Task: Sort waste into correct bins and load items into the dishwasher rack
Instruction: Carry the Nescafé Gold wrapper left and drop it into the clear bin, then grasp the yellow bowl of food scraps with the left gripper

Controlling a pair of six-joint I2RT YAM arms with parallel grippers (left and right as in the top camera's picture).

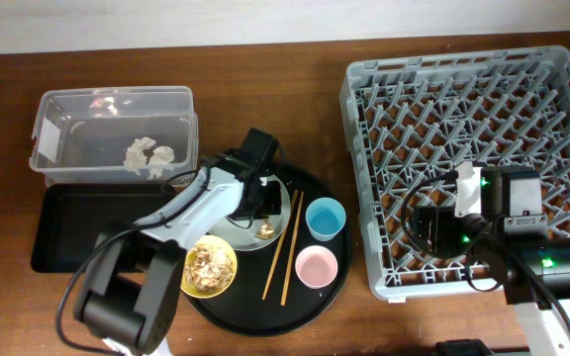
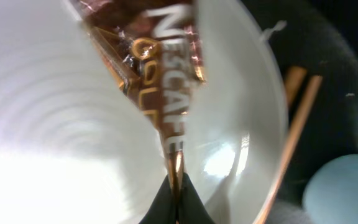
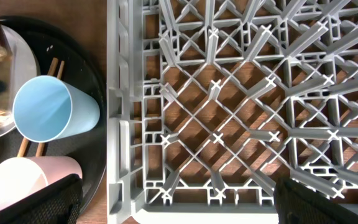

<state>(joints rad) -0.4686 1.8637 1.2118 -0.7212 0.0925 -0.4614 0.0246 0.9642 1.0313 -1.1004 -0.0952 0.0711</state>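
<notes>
Left gripper: fingertips pressed together on the very tip of the brown-gold wrapper, bottom centre of the left wrist view. Thin bite, just the crimped end. The rest of the wrapper fans up the frame over the pale plate. Can't tell if it's clear of the plate or lying on it.

Risks as I read it:
- Slip. Glossy foil, tiny grip area. A fast swing or jerk and it drops, likely back on the plate or onto the round black tray.
- Drag. If the free end touches the plate, going sideways before lifting could tug it loose, or nudge the plate into the chopsticks just right of it.
- Route. Bins are at the left of the overhead frame: clear box holding tissue wads upper left, black tray below it. Carried low, the dangling wrapper could catch the box wall. Yellow bowl of food scraps sits lower left of the gripper, near the path to the tray.
- Wrong bin: sorting call.

Right gripper: fingers spread wide, holding nothing, over the rack, lower left part in the overhead view. Blue cup and pink cup sit just beyond the rack wall. Well apart from the left arm, so clash risk looks low.
</notes>
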